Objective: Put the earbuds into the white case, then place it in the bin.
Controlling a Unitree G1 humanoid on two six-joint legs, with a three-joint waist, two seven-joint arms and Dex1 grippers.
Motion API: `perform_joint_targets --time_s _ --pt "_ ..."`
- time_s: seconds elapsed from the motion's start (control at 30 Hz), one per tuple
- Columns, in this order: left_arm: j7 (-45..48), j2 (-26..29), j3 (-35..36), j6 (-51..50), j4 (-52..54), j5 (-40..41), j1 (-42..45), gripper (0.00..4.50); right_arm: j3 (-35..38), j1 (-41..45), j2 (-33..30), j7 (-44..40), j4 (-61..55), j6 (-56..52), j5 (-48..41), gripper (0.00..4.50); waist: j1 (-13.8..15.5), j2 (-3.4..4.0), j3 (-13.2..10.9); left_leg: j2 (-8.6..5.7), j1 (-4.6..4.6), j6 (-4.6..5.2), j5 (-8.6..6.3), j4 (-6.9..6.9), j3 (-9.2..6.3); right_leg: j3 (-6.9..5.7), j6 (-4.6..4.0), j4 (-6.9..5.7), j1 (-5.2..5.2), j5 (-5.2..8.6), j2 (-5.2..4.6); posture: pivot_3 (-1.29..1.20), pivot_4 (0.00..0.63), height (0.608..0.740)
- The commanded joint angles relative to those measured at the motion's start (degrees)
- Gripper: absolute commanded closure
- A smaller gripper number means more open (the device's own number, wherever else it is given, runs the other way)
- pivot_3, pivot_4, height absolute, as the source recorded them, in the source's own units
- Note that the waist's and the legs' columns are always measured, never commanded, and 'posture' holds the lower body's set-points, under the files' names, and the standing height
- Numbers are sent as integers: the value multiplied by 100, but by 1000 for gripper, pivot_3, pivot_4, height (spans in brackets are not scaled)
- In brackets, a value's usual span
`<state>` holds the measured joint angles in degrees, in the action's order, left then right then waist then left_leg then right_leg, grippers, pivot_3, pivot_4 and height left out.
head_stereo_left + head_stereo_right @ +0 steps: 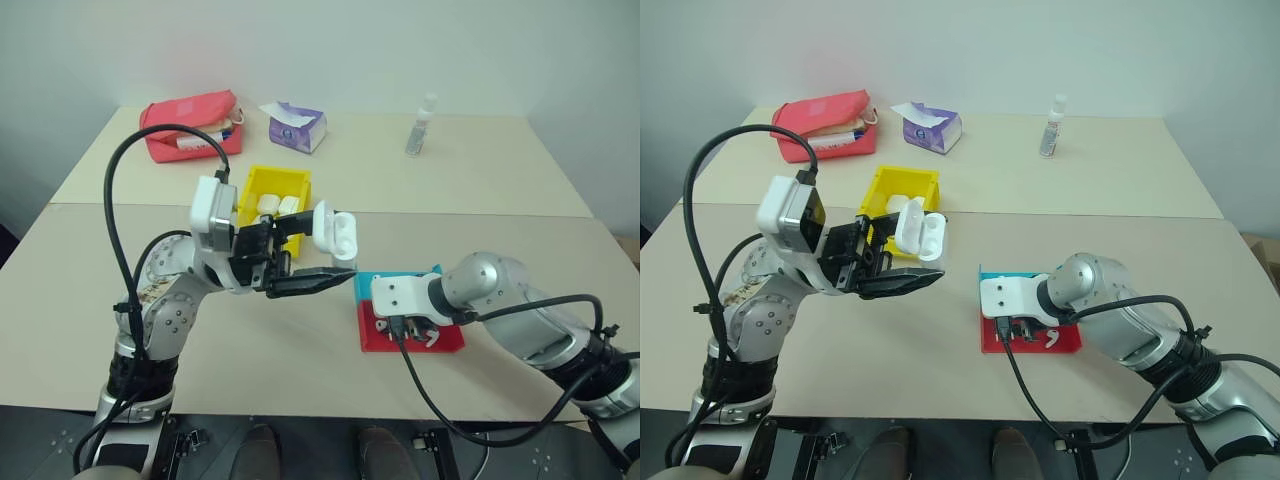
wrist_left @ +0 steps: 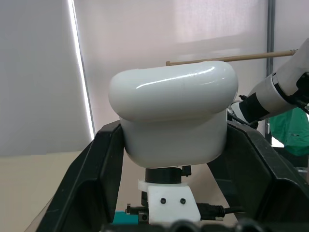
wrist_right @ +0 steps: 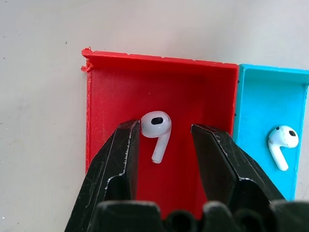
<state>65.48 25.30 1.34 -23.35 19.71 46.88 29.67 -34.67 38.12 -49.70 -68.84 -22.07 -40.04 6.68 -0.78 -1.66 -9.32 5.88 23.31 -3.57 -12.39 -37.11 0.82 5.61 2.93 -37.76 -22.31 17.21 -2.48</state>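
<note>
My left gripper (image 2: 174, 162) is shut on the white case (image 1: 335, 235), holding it above the table in front of the yellow bin (image 1: 275, 176), with the lid flipped open. My right gripper (image 3: 164, 133) points down into the red tray (image 3: 116, 82) and is open. One of the earbuds (image 3: 157, 126) lies between its fingers, close against one finger (image 3: 126, 145). Another of the earbuds (image 3: 282, 141) lies in the teal tray (image 3: 263, 92) beside it. The right wrist covers most of both trays in the head views.
Two white cases (image 1: 277, 204) lie inside the yellow bin. A red pouch (image 1: 190, 125), a purple tissue pack (image 1: 297, 127) and a small spray bottle (image 1: 422, 127) stand on the far table. A seam (image 1: 500, 213) runs between the two tabletops.
</note>
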Motion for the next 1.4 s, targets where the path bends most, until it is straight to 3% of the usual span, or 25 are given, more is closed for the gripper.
perform_joint_targets --time_s 0.03,0.37,0.47,0.57,0.87,0.97,1.1,1.23,1.4 --pt "-122 62 74 -75 262 156 18 1641 36 -19 27 -46 -16 101 75 2395 0 0 0 0 0 0 0 0 0 0 0 0 0 0 0 0 150 740" --pt "-168 60 76 -132 124 220 138 1641 61 -91 88 -139 24 130 108 2395 0 0 0 0 -1 0 0 0 0 0 0 0 0 0 0 0 150 740" --pt "-151 53 57 -110 89 194 132 1641 76 -115 89 -160 39 148 87 2983 0 0 0 0 -1 0 0 0 0 0 0 -1 1 0 0 0 150 740" --pt "-131 42 54 -108 19 191 124 1641 76 -176 61 -192 16 162 84 3877 1 0 0 0 -3 0 0 0 0 0 0 -1 2 0 0 0 150 740" --pt "133 68 47 -27 -326 87 131 1641 575 -363 128 -41 -210 -343 -160 3885 4 0 0 0 -2 0 0 0 0 -1 0 1 3 0 0 0 150 740" --pt "281 53 36 22 -517 25 175 1641 1545 -581 378 262 -415 -896 -739 3885 9 0 0 0 -2 0 0 2 -1 -2 0 1 2 0 0 0 150 740" --pt "532 -11 15 131 -737 41 319 1641 3397 -1061 1096 651 -632 -1215 -1896 3885 18 0 0 -1 2 0 0 4 -4 -5 0 5 3 0 0 0 150 740" --pt "720 -74 -43 270 -924 -71 345 1641 5463 -1165 2507 1801 -1079 -1051 -3199 3885 22 0 0 -1 2 0 0 12 -8 -9 0 9 4 0 0 0 150 740" --pt "895 -89 -32 305 -1091 -128 374 1641 6397 -595 3131 2772 -1296 -1682 -4875 3885 -6 5 -1 -1 -2 -4 3 18 -8 -9 -1 0 3 0 1 0 150 740"
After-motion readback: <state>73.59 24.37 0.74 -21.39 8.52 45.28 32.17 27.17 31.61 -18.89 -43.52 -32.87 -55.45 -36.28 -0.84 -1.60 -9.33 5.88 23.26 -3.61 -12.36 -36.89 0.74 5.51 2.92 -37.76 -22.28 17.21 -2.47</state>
